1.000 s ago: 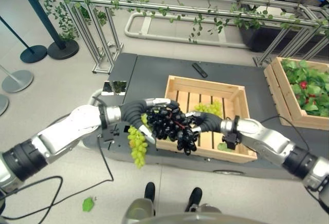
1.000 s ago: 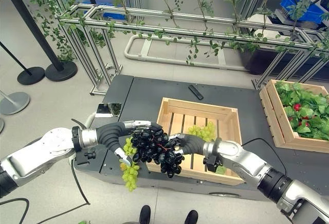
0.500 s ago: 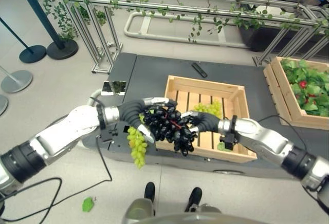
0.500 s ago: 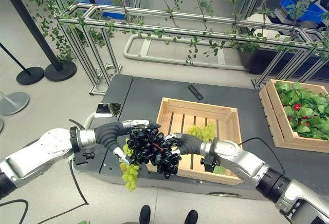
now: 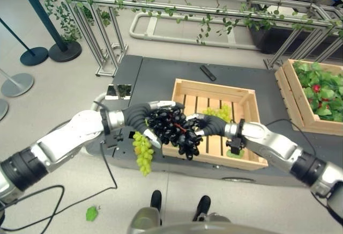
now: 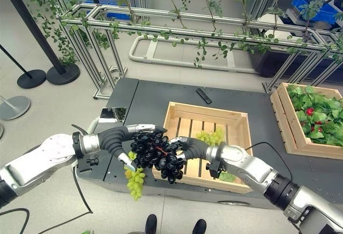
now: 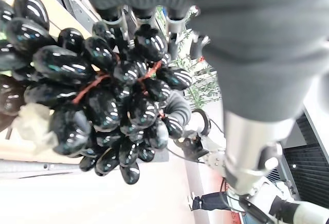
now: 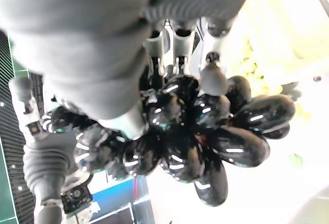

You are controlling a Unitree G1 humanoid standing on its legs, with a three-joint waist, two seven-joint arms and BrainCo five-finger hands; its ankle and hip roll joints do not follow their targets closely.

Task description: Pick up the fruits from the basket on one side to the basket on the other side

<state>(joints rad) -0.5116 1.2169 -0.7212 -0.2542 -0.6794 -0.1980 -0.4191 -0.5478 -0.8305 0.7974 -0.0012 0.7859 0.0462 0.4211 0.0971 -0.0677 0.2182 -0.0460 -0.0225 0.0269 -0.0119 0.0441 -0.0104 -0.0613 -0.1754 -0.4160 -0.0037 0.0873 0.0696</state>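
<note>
A bunch of black grapes point(image 5: 174, 132) hangs over the front left corner of the wooden crate point(image 5: 214, 88), between my two hands. My left hand point(image 5: 138, 117) reaches in from the left and its open fingers point(image 7: 175, 26) reach along the far side of the bunch. From the right, my right hand point(image 5: 211, 126) grips the black grapes point(image 8: 205, 136) with fingers and thumb curled round them. A bunch of green grapes point(image 5: 142, 156) dangles below the left hand; what holds it is hidden. More green grapes point(image 5: 220, 113) lie inside the crate.
The crate stands on a dark platform point(image 5: 155, 73) with a black remote point(image 5: 208, 73) behind it. A second crate with leaves and red fruit point(image 5: 316, 92) stands at the right. A metal frame with vines point(image 5: 203, 3) runs along the back. Post bases point(image 5: 64, 51) stand at left.
My right hand has carried the black bunch a little to the left, closer into the left hand. The green bunch stays hanging in the same place.
</note>
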